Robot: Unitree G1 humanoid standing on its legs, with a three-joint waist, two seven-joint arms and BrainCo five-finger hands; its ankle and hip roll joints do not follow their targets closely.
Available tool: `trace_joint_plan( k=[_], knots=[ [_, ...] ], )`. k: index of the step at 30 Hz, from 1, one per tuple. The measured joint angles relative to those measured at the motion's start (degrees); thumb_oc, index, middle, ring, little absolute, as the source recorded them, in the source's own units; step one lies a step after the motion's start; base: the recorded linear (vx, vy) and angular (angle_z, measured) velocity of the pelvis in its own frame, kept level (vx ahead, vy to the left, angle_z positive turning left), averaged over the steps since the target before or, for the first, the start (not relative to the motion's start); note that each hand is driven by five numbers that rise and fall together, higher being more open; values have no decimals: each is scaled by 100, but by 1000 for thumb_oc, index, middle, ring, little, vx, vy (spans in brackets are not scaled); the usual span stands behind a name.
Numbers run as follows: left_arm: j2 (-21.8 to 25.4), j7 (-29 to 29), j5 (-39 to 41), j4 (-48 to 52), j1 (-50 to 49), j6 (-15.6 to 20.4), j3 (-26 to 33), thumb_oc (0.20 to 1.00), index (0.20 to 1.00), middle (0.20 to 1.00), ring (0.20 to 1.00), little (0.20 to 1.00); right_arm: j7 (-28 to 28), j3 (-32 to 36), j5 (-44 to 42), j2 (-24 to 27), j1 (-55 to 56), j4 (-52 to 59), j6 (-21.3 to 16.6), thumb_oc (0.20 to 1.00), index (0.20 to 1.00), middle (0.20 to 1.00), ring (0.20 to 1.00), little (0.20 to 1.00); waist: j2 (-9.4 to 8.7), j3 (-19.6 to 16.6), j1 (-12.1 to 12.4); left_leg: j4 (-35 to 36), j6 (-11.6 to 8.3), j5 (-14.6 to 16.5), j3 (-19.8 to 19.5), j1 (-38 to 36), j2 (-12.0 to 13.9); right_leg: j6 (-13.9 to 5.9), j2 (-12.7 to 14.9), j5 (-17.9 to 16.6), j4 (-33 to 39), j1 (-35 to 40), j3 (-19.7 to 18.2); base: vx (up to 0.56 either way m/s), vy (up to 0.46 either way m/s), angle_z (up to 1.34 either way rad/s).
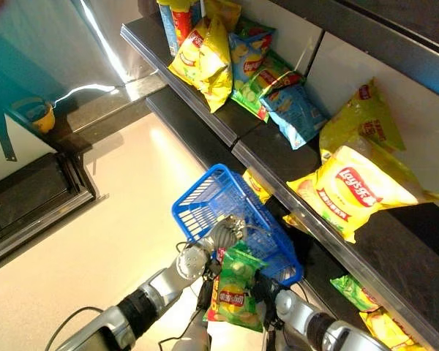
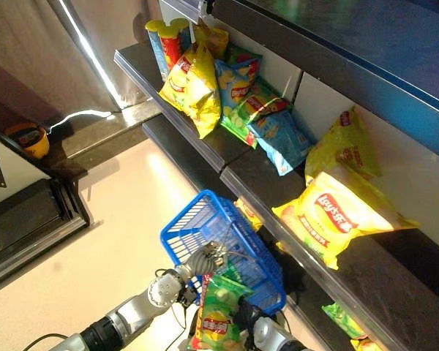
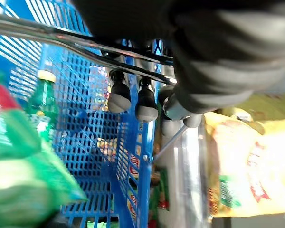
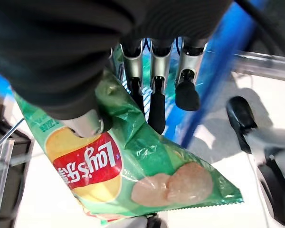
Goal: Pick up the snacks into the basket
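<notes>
The left hand (image 1: 223, 232) curls its fingers (image 3: 118, 95) round the metal handle (image 3: 61, 43) of the blue basket (image 1: 205, 201), which hangs just in front of the shelf (image 1: 278, 157). Through the basket's mesh a green bottle (image 3: 42, 97) and other packets show inside it. Just beside the basket's near rim, the right hand (image 4: 147, 71) pinches a green bag (image 1: 235, 289) between thumb and fingers (image 4: 156, 107); the bag hangs at the rim, still outside the basket. On the shelf behind the basket, from the far end toward the near one, stand three cans (image 2: 167, 40), then a yellow bag (image 1: 205, 62), a cluster of green and blue bags (image 1: 274, 88), and a large yellow bag (image 1: 355, 190) lying across the shelf edge. More bags (image 1: 358, 292) lie on the lower shelf below it.
</notes>
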State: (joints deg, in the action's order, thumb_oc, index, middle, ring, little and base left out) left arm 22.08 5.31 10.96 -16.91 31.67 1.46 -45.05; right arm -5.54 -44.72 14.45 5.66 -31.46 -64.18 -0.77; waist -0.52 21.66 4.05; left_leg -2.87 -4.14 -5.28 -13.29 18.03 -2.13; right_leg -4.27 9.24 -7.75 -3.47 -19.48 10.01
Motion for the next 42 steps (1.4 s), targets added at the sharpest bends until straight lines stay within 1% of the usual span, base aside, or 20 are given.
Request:
trace_joint_plan(
  k=[3, 6, 8, 10, 13, 14, 15, 16, 17, 19, 21, 23, 26, 27, 32, 42],
  knots=[
    [-85, -10, 179, 55, 106, 1, -38, 200, 200, 200, 200, 200, -8, -201, 430, -5, -163, 2, 13, 200, 200, 200, 200, 200, 64, 36, 3, -2, -3, -15, -16, 62, 2, 3, -1, 8, -24, -64, 12, 0, 0, 0],
    [-93, -57, 355, 176, 106, 1, -152, 200, 200, 200, 200, 200, -14, -295, 656, 1, -264, 0, 83, 200, 200, 200, 200, 200, 99, 56, 7, 7, 5, -31, -18, 73, 5, 5, -5, 10, -25, -76, 17, 0, 0, 0],
    [-87, -75, 439, 185, 106, 1, -171, 200, 200, 200, 200, 200, -35, -254, 665, 3, -283, -2, 101, 200, 200, 200, 200, 200, 116, 65, 8, 6, 5, -37, -16, 73, 5, 7, -4, 12, -26, -76, 18, 0, 0, 0],
    [-77, -76, 462, 188, 106, 1, -171, 200, 200, 200, 200, 200, -67, -51, 531, -17, -276, -15, 110, 200, 200, 200, 200, 200, 155, 87, 10, 6, 6, -39, -11, 73, 2, 8, -6, 14, -28, -75, 19, 0, 0, 0],
    [-39, -77, 461, 188, 103, -2, -181, 200, 200, 200, 200, 200, -164, 490, -158, -17, -290, 80, 99, 200, 200, 200, 200, 200, 206, 116, 2, 7, 11, -42, 1, 77, -4, 8, -8, 15, -34, -83, 19, 0, 0, 0],
    [-22, -67, 461, 187, 97, -3, -213, 200, 200, 200, 200, 200, -268, 629, -488, -79, -286, -58, 66, 200, 200, 200, 200, 200, 221, 125, 12, 5, 10, -41, 3, 76, -3, 2, -2, 29, -40, -84, 18, 0, 0, 0],
    [-19, -62, 476, 189, 98, -7, -238, 200, 200, 200, 200, 200, -315, 919, -701, -179, -434, -315, 56, 200, 200, 200, 200, 200, 233, 130, 35, 6, 10, -42, -2, 70, -4, 3, 7, 29, -40, -78, 18, 0, 0, 0],
    [-4, -56, 577, 205, 103, -7, -326, 200, 200, 200, 200, 200, -388, 1017, -1088, -238, -522, -470, 119, 200, 200, 200, 200, 200, 263, 147, 50, 4, 9, -44, -5, 76, -4, 4, -9, 31, -44, -81, 25, 0, 0, 0],
    [76, -60, 603, 211, 95, -7, -335, 200, 200, 200, 200, 200, -401, 1072, -1291, -174, -539, -425, 112, 200, 200, 200, 200, 200, 277, 155, 76, 3, 9, -44, -3, 77, -7, 5, -5, 31, -46, -83, 26, 0, 0, 0],
    [182, -44, 607, 245, 96, -9, -334, 200, 200, 200, 200, 200, -521, 1342, -1978, -59, -585, -181, 45, 200, 200, 200, 200, 200, 297, 172, 101, 2, 14, -49, 3, 95, -12, -1, -5, 35, -55, -108, 23, 0, 0, 0],
    [195, -18, 606, 245, 95, -11, -334, 200, 200, 200, 200, 200, -625, 1487, -2357, 15, -622, -153, -18, 200, 200, 200, 200, 200, 296, 172, 163, 3, 15, -49, -2, 110, -14, 1, 1, 55, -91, -129, 22, 0, 0, 0],
    [191, -18, 606, 245, 95, -11, -338, 200, 200, 200, 200, 200, -646, 1511, -2536, 28, -671, -156, -20, 200, 200, 200, 200, 200, 296, 173, 174, 2, 15, -50, -9, 121, -15, 0, 3, 69, -120, -143, 23, -4, -7, 3],
    [174, -3, 607, 246, 95, -12, -336, 200, 200, 200, 200, 200, -742, 1742, -2841, -29, -696, -181, -106, 200, 200, 200, 200, 200, 295, 178, 161, -15, 4, -62, -79, 183, -16, -3, -2, 92, -162, -181, 22, -6, -14, 10],
    [170, 6, 610, 246, 95, -15, -340, 200, 200, 200, 200, 200, -758, 1781, -2985, -33, -702, -231, -140, 1000, 1000, 1000, 1000, 1000, 288, 182, 165, -16, 0, -66, -108, 184, -16, 14, -3, 111, -197, -180, 22, -2, -2, 12],
    [166, 13, 672, 246, 96, -14, -340, 200, 200, 200, 200, 200, -742, 1915, -3430, -65, -712, -264, -176, 1000, 1000, 1000, 1000, 1000, 257, 200, 175, -33, 0, -66, -118, 176, -16, -11, -1, 172, -266, -180, 23, -1, -4, 3],
    [167, -51, 680, 246, 93, -15, -346, 200, 200, 200, 200, 200, -702, 1905, -3434, -58, -711, -465, -161, 1000, 1000, 1000, 1000, 1000, 240, 209, 163, -65, -11, -74, -117, 169, -14, -12, -3, 172, -306, -177, 21, 0, 0, 0]
  ],
)
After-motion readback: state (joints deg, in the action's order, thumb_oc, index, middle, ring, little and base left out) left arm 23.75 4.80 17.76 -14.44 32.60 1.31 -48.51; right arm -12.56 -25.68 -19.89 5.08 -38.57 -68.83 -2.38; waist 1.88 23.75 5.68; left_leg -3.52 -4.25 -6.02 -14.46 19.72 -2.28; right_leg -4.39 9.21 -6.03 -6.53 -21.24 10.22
